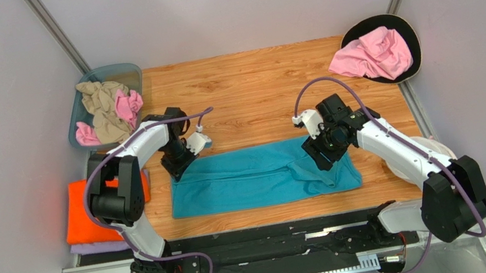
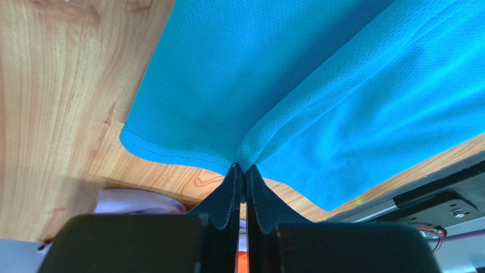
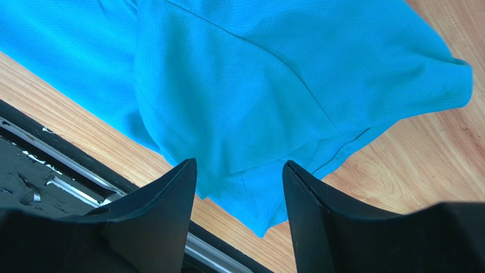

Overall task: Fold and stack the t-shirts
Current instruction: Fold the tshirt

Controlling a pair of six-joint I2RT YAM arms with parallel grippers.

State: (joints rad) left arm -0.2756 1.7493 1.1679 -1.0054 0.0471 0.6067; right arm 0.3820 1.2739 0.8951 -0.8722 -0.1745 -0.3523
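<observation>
A teal t-shirt point(image 1: 260, 175) lies folded into a long band across the near middle of the wooden table. My left gripper point(image 1: 177, 169) is at its left end, shut on a pinch of the teal cloth point(image 2: 296, 85), which rises into the fingertips of the left gripper point(image 2: 245, 169). My right gripper point(image 1: 321, 156) hovers over the shirt's right end, open, with the teal cloth point(image 3: 256, 85) lying loose below the right gripper point(image 3: 239, 163). At the left edge a folded orange t-shirt point(image 1: 87, 213) rests on a lavender one point(image 1: 96, 247).
A clear blue bin point(image 1: 129, 70) at the back left holds crumpled beige point(image 1: 101, 101) and pink point(image 1: 128, 106) shirts. A pink shirt point(image 1: 370, 54) lies on a dark round dish point(image 1: 409, 32) at the back right. A black rail point(image 1: 278, 231) runs along the near table edge.
</observation>
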